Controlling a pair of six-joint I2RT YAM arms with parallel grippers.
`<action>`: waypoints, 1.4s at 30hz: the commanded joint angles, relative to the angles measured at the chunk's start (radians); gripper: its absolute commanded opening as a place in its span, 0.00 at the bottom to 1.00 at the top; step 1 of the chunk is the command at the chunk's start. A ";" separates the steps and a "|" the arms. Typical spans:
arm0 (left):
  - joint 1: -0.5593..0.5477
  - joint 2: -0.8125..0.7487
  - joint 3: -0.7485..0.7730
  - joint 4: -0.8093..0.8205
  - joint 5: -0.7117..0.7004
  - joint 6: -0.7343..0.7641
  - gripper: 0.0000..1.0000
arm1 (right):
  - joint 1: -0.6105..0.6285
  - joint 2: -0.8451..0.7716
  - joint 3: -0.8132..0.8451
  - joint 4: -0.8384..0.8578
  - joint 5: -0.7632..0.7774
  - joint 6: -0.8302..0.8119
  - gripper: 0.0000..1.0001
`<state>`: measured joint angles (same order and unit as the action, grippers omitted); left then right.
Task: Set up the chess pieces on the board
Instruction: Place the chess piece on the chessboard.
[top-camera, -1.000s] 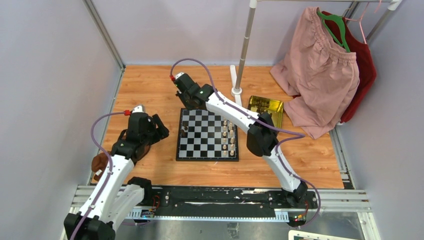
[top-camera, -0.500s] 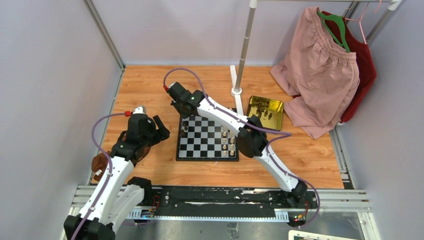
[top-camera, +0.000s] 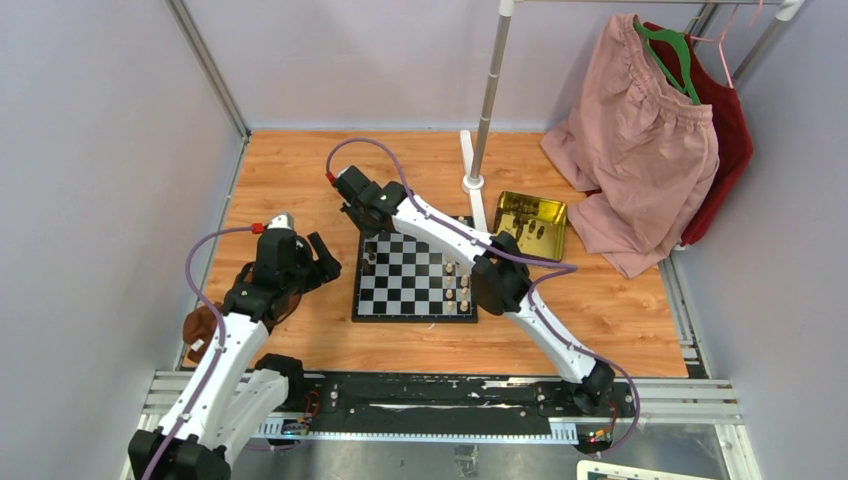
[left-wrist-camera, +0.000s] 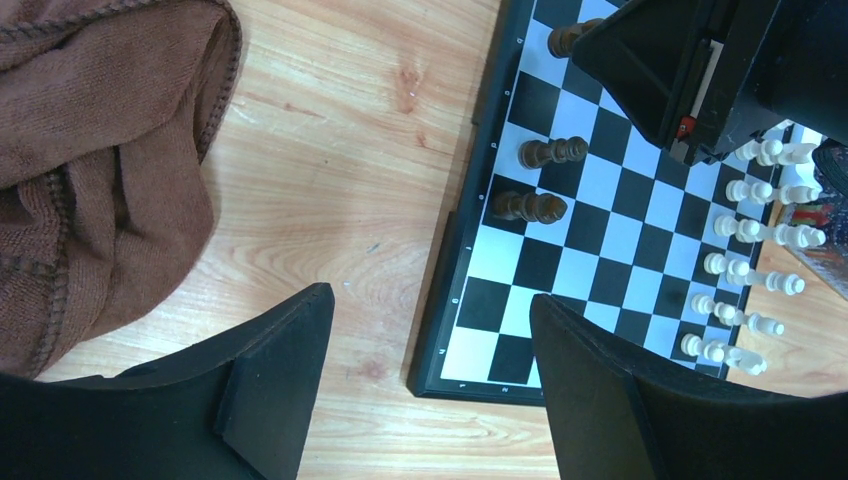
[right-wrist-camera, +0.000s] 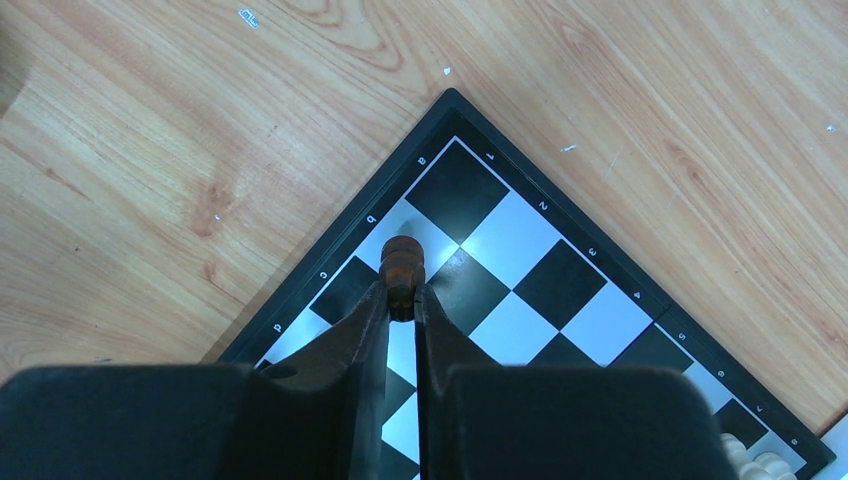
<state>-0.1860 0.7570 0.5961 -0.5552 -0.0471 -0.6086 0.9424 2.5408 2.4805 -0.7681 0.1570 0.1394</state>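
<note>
The board (top-camera: 402, 292) lies in the middle of the table. My right gripper (right-wrist-camera: 402, 297) is shut on a dark brown chess piece (right-wrist-camera: 402, 262), holding it over the second square along the board's (right-wrist-camera: 520, 240) far left edge, by the corner. Two dark pieces (left-wrist-camera: 545, 152) (left-wrist-camera: 528, 206) stand on the board's (left-wrist-camera: 540, 265) left column. Cream-white pieces (top-camera: 456, 283) fill the right columns. My left gripper (left-wrist-camera: 430, 297) hangs open and empty beside the board's near left corner (top-camera: 325, 262).
A brown cloth (left-wrist-camera: 100, 150) lies left of the board, under the left arm. A gold tray (top-camera: 531, 218) with a few dark pieces sits at the back right. A clothes-rack pole (top-camera: 488, 100) and hanging pink and red garments (top-camera: 640, 140) stand behind.
My right arm has swung left with the dark piece, from the board's far edge to its far left corner. The left arm has barely moved.
</note>
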 joint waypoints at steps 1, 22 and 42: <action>-0.006 -0.002 -0.008 0.019 0.016 0.016 0.78 | 0.005 0.023 0.036 -0.027 -0.004 0.010 0.00; -0.006 0.004 0.001 0.011 0.015 0.014 0.81 | -0.001 0.049 0.028 -0.039 -0.027 0.013 0.00; -0.006 -0.001 -0.013 0.017 -0.002 0.018 0.93 | -0.006 0.026 0.009 -0.006 -0.006 -0.023 0.36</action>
<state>-0.1860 0.7605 0.5884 -0.5552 -0.0456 -0.6041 0.9421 2.5671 2.4840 -0.7746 0.1410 0.1360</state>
